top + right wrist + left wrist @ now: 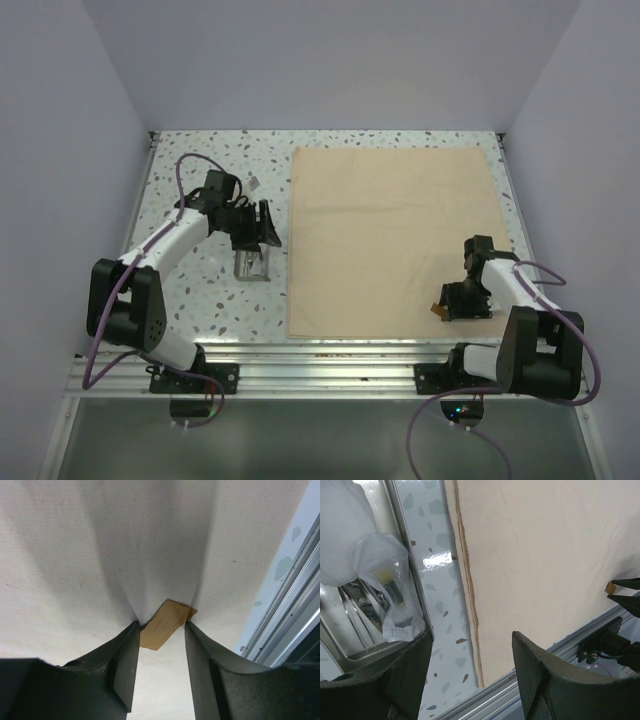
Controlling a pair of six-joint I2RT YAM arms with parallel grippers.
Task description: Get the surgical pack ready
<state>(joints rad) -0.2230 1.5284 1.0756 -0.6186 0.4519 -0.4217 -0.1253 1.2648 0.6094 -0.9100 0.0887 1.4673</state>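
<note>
My right gripper (161, 645) seems part open around a small brown piece on the cloth (390, 230). My left gripper (470, 677) hangs released beside the tray (252, 275). Next, I judge: close the right gripper on the small brown piece.

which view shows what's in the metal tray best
Left wrist: the tray sits close at left, holding white gauze and a plastic packet. Top external shows the tray small, partly under the left gripper. Right wrist shows no tray.

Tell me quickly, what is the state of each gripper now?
Left gripper: open, holding nothing.
Right gripper: part open, around the small brown piece.
</note>
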